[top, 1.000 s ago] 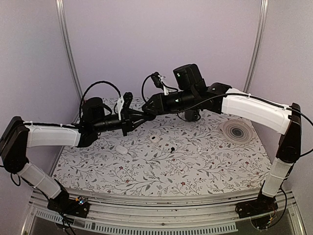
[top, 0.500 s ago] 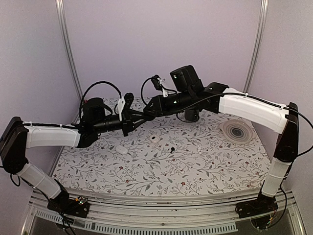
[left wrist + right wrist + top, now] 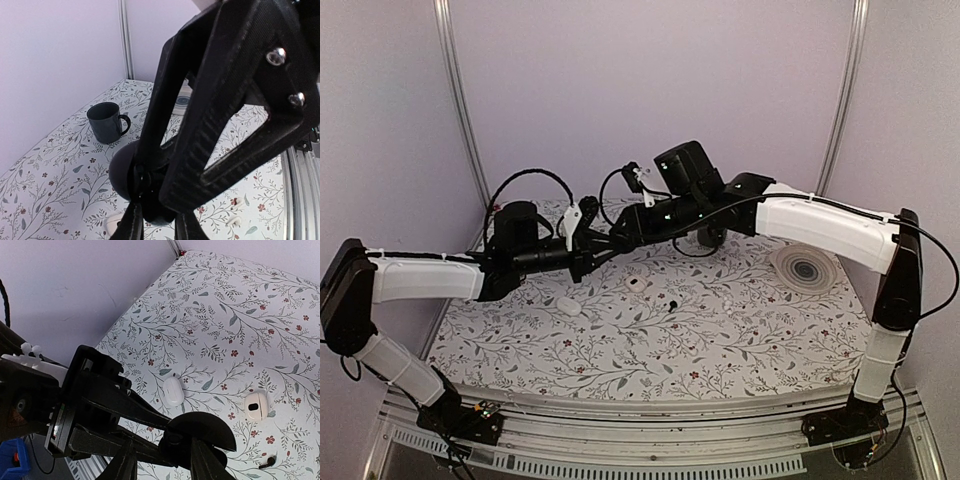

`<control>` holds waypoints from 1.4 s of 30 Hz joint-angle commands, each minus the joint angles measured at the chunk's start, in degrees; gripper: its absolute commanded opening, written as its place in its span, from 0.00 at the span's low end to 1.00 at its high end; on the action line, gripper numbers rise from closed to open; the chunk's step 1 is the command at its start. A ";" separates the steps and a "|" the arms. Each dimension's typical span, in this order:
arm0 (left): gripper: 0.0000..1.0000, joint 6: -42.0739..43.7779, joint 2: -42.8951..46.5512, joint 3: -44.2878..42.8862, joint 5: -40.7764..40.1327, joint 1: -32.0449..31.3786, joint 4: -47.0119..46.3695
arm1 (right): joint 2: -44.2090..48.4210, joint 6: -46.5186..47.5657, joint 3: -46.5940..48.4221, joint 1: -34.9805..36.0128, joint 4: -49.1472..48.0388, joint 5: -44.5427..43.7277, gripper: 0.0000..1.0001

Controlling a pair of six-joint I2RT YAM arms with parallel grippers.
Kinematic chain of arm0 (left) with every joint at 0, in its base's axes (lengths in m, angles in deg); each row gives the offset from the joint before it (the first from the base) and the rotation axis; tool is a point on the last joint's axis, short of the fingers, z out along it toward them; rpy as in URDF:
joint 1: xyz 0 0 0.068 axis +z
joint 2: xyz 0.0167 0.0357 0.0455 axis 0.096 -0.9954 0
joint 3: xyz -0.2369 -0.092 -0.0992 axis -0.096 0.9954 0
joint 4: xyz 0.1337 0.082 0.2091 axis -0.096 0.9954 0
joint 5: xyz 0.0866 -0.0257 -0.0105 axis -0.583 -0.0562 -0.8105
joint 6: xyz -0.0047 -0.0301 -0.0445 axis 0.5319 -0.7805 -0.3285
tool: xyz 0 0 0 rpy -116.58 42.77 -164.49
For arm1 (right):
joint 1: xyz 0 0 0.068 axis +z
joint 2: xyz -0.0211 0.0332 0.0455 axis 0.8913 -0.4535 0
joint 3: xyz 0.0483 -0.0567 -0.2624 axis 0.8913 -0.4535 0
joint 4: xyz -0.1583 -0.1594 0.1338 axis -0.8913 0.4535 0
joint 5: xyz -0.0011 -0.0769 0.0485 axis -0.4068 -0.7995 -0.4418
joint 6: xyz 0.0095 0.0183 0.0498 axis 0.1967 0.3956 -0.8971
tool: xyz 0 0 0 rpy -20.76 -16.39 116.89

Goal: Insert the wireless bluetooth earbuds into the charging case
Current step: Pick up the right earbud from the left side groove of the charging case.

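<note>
The charging case [image 3: 200,432] is a small black rounded shell held in the air between both grippers, with its lid standing open. It also shows in the left wrist view [image 3: 122,167]. My left gripper [image 3: 590,235] is shut on it from the left. My right gripper [image 3: 615,228] comes from the right, and its fingers [image 3: 200,462] are part open around the case body. One black earbud [image 3: 672,303] lies on the floral table and also shows in the right wrist view [image 3: 268,461]. The other earbud is not visible.
A white oval piece [image 3: 568,306] and a small white piece with a dark spot [image 3: 637,284] lie below the grippers. A dark mug [image 3: 105,121] stands at the back, and a ringed round coaster [image 3: 805,268] lies at the right. Tiny white bits [image 3: 240,201] lie on the table.
Both grippers, joined at the case, have shifted slightly down. The right wrist has swung left and lower. The things on the table have not moved.
</note>
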 commanded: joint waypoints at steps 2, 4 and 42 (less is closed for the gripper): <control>0.00 2.58 1.66 -2.68 -1.16 -2.47 0.62 | -2.27 0.41 2.12 0.62 3.17 -5.81 0.38; 0.00 2.64 1.90 -2.50 -1.99 -2.53 0.56 | -2.58 0.12 2.54 0.56 4.20 -7.12 0.38; 0.00 0.70 1.43 0.51 -3.84 -2.82 -3.13 | -1.45 -4.13 0.31 -2.25 4.56 -1.49 0.10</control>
